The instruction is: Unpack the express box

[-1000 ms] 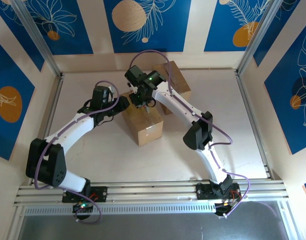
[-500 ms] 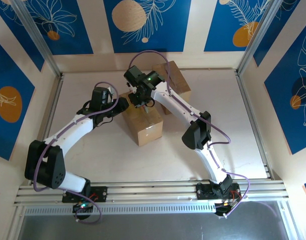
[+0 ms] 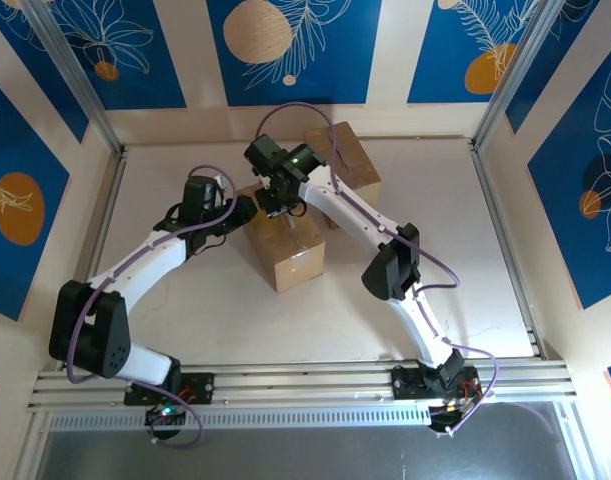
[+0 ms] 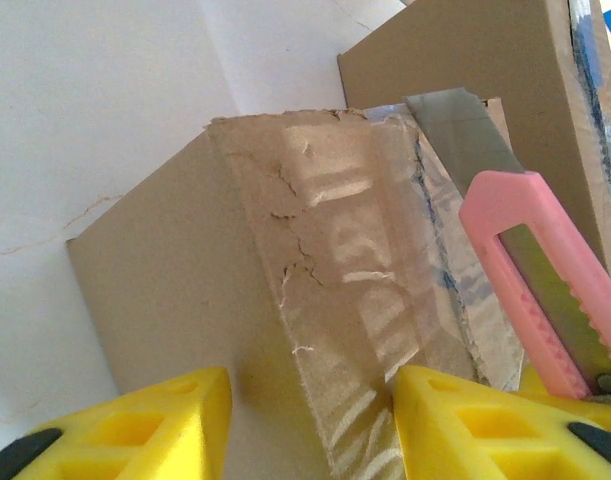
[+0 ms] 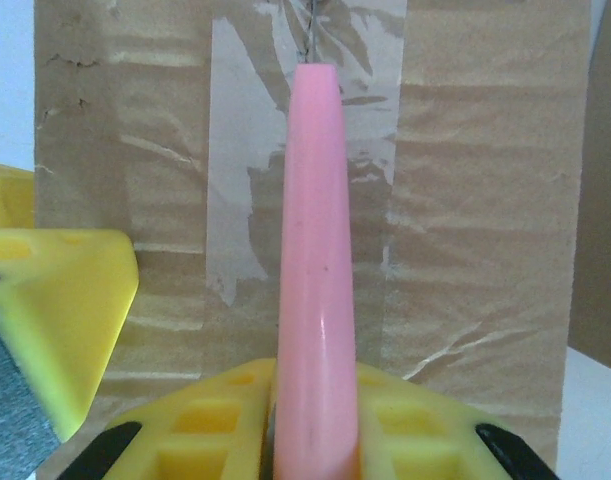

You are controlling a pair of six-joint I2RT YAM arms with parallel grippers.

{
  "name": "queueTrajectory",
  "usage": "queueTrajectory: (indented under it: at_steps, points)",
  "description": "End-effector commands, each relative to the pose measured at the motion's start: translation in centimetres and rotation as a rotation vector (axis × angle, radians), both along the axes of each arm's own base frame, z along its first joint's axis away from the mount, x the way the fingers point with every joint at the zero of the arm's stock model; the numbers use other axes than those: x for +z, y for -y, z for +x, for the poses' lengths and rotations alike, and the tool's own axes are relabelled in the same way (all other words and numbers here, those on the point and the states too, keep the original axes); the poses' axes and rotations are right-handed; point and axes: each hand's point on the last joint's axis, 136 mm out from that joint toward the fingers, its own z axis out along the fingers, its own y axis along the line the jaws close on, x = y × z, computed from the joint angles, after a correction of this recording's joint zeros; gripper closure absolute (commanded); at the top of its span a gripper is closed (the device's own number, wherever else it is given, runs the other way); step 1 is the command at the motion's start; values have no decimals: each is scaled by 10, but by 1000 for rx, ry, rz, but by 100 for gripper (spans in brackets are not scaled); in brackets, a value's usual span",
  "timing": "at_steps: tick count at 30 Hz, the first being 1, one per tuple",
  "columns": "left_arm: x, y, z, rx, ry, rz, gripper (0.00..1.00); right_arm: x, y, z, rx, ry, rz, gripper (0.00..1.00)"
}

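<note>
Sealed for now: a brown cardboard express box (image 3: 290, 250) stands near the middle of the white surface (image 3: 185, 310); a broad strip of clear packing tape (image 5: 240, 200) runs down its top seam. The tape is glossy and wrinkled, lifted in whitish patches. The cardboard beside it is scuffed, its paper skin torn in thin ragged lines. Blue markings under the tape are too smeared to read.

The right tool (image 5: 315, 445), with fingers of moulded yellow plastic with hollow pockets, is pressed together on the handle of a pink plastic utility knife (image 5: 315, 260). The smooth, tapering handle lies along the taped seam; the grey steel blade (image 4: 463, 125), cut at a slant at its tip, points toward the box's far end. From where I stand I cannot tell whether its point touches the tape.

The left tool (image 4: 310, 400) sits at the box's far left corner, just beside the knife; its yellow fingers are spread to either side of a box edge, and I cannot tell whether they press the cardboard.

A second brown cardboard box (image 3: 350, 160), taped as well, stands just behind and to the right of the first. Blue wall panels (image 3: 285, 45) printed with orange discs and white leaf outlines close in the surface on three sides.
</note>
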Motion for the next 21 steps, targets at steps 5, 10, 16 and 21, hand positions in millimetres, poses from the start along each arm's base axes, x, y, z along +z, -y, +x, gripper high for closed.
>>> queueTrajectory:
  at_steps: [5,10,16,21]
  points:
    - [-11,-7,-4,28,-31,-4,55,-13,10,-26,-12,-91,-80,100]
    - [-21,-11,-8,49,-73,5,56,-14,10,-28,-7,-97,-81,100]
    - [-29,-14,-10,66,-104,15,57,-12,8,-29,4,-100,-72,100]
    - [-30,-15,-11,70,-109,18,57,-13,5,-33,26,-117,-60,100]
